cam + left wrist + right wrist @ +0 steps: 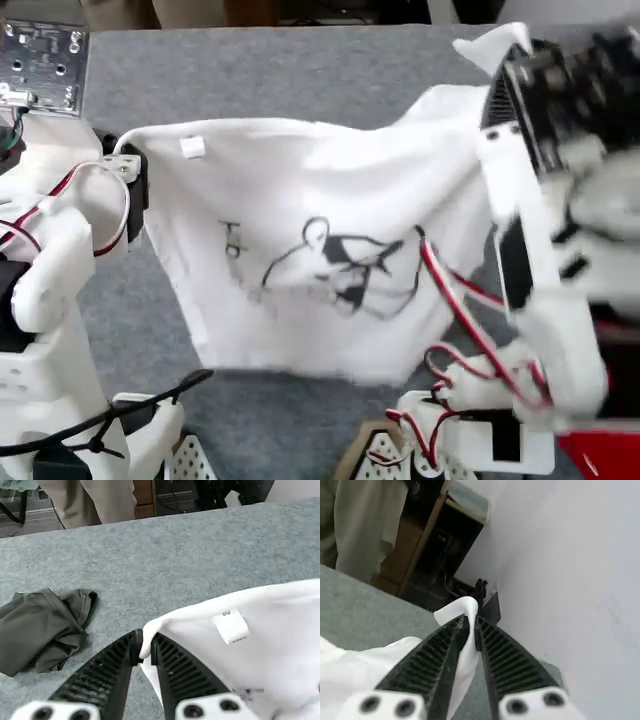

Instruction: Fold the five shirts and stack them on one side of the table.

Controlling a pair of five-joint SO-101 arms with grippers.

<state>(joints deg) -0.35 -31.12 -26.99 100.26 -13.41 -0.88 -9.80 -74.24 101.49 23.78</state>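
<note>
Between both grippers — white shirt (320,250), black drawing

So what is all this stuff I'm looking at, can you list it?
white shirt: one, white with a black drawing, held spread above the table between the two grippers
label: one, white, on the white shirt near the left gripper
crumpled shirt: one, dark olive, lying on the table apart from the white shirt
table: one, grey, beneath everything
left gripper: one, black fingers, shut on one edge of the white shirt
right gripper: one, black fingers, shut on the opposite edge
</note>
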